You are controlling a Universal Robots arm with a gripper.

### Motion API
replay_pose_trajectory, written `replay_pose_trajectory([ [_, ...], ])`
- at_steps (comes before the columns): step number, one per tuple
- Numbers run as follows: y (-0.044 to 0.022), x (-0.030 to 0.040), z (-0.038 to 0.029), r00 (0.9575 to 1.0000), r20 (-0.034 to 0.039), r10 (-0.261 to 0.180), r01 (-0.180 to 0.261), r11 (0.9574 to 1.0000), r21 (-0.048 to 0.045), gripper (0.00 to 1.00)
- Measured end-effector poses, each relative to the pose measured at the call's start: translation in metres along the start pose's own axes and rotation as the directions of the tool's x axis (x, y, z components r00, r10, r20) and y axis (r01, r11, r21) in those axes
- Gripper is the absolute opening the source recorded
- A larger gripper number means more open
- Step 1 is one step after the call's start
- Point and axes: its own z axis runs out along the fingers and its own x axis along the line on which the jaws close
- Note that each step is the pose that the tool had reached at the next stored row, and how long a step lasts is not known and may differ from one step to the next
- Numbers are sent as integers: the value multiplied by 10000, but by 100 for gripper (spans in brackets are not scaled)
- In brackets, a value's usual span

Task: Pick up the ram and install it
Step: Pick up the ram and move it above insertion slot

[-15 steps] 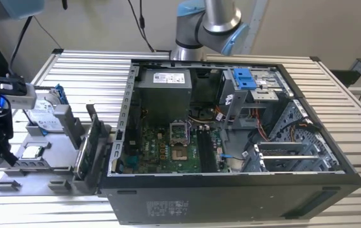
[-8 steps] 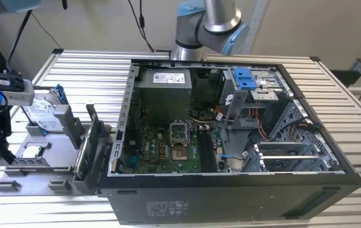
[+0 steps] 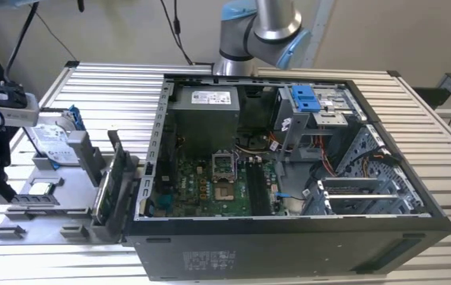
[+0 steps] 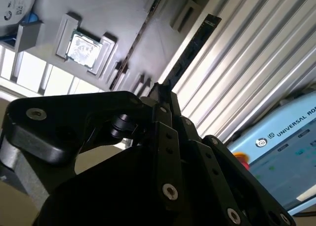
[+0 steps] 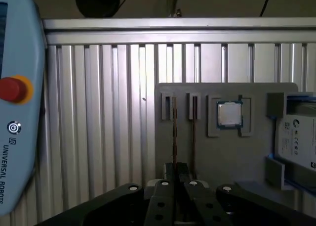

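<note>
I am clamping my end effector (image 4: 162,95) shut on one end of the ram (image 4: 195,45), gripping it edge-on so the thin board cannot twist. It is sitting at the grey parts tray (image 4: 123,18), near the tray's processor chip (image 4: 85,47).

You are seeing dark lettering and a round logo on the blue control pendant (image 5: 15,112); small printed labels are showing on the hard drive (image 5: 296,137) and power supply (image 3: 211,97).

The ram (image 4: 197,43) is clamped between the fingers (image 4: 163,101), stretching toward one o'clock; a processor chip (image 4: 85,47) is seen at ten o'clock.
</note>
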Motion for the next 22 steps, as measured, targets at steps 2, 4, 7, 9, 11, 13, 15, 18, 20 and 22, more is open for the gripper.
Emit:
replay_pose_trajectory([
  [2, 0, -1, -23, 10000, 1, 0, 0, 10000, 0, 14],
  [4, 1, -1, -45, 10000, 0, 0, 0, 10000, 0, 14],
  [7, 1, -2, -78, 10000, -1, 0, 0, 10000, -1, 14],
  [9, 1, -2, -101, 10000, 0, 0, 0, 10000, 0, 14],
  [11, 2, -3, -123, 10000, -1, 0, 0, 10000, -1, 14],
  [13, 2, -3, -146, 10000, 0, 0, 0, 10000, 0, 14],
  [15, 2, -4, -168, 10000, 0, 0, 0, 10000, 0, 14],
  [18, 3, -4, -199, 10000, 0, 0, 0, 10000, -1, 14],
  [20, 3, -5, -218, 10000, 0, 0, 0, 10000, 0, 14],
  [22, 4, -5, -238, 10000, 0, 0, 0, 10000, 1, 14],
])
